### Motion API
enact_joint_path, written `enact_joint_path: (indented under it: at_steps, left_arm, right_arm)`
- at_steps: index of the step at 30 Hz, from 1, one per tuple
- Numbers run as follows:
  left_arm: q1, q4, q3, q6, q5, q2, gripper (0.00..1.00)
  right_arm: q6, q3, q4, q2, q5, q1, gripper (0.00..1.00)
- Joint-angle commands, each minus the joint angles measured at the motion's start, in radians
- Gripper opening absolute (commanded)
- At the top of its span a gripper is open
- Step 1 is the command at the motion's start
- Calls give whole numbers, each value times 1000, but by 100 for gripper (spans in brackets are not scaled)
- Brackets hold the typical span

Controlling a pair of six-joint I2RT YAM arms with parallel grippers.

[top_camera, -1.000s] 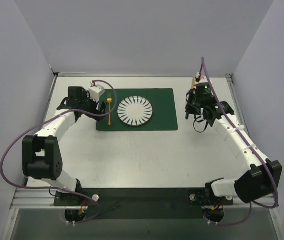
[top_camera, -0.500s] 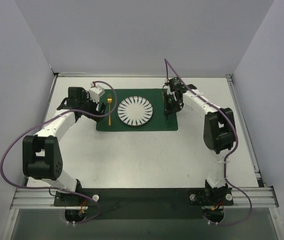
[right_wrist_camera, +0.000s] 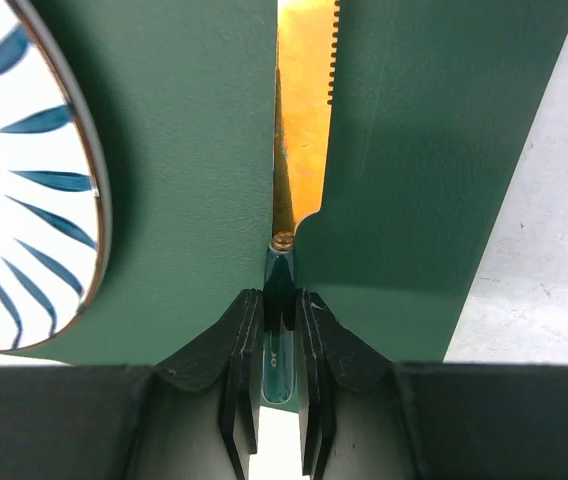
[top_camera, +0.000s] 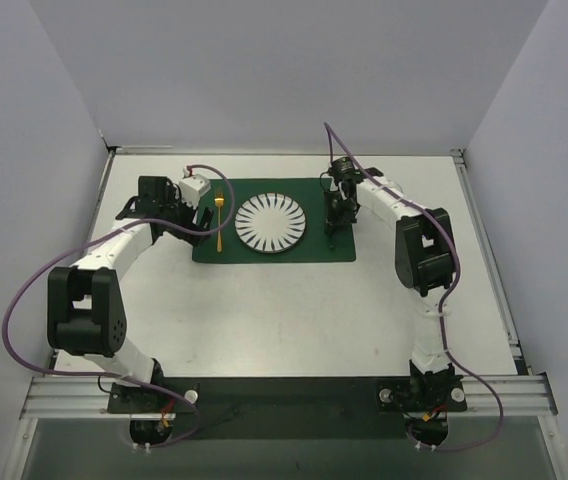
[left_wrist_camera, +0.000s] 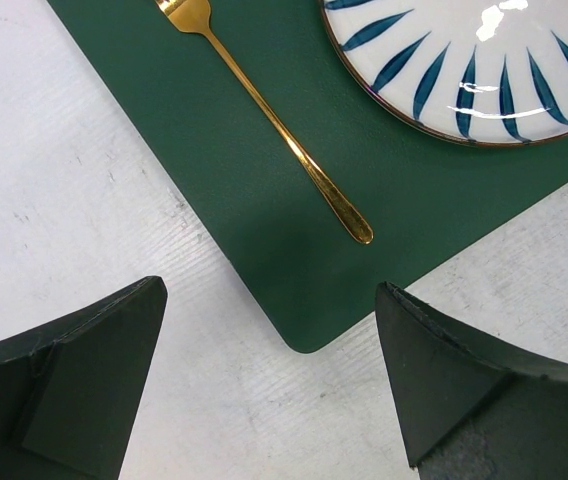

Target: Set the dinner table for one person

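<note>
The right pincer (right_wrist_camera: pixel 281 300) clamps a gold knife (right_wrist_camera: pixel 302 120) over the green mat (right_wrist_camera: pixel 194 150) beside the plate (right_wrist_camera: pixel 14 180); the left pincer (left_wrist_camera: pixel 269 295) gapes apart near the fork (left_wrist_camera: pixel 274 130).

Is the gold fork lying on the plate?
No, the gold fork lies on the green placemat beside the plate, with mat showing between them.

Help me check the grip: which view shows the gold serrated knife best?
Right wrist view: the gold serrated knife runs up the centre against the dark green rectangular placemat, its dark handle pinched in the right gripper. The top view buries it beneath that gripper; the left wrist view misses it entirely.
</note>
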Motion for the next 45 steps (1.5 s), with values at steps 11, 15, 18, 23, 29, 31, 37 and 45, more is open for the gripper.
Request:
enact_joint_path:
  at_steps: [11, 15, 18, 23, 29, 31, 37, 45]
  left_arm:
    - [5, 11, 21, 9, 7, 8, 97]
    - [5, 11, 21, 8, 6, 5, 97]
    - [5, 11, 21, 9, 6, 3, 97]
    - [6, 11, 21, 11, 7, 8, 97]
    - [6, 11, 21, 13, 6, 9, 97]
    - [5, 11, 21, 14, 7, 11, 97]
    - [5, 11, 23, 14, 7, 14, 97]
    - [5, 11, 21, 14, 10, 17, 97]
  right_arm:
    - [20, 68, -99, 45, 50, 33, 0]
    - [14, 96, -106, 59, 76, 35, 0]
    - [12, 116, -110, 70, 84, 35, 1]
    - [12, 147, -122, 97, 82, 35, 2]
    - [26, 134, -133, 99, 88, 36, 3]
    - [30, 131, -136, 96, 84, 36, 3]
    - [53, 107, -155, 68, 100, 47, 3]
    - [41, 102, -161, 57, 107, 53, 8]
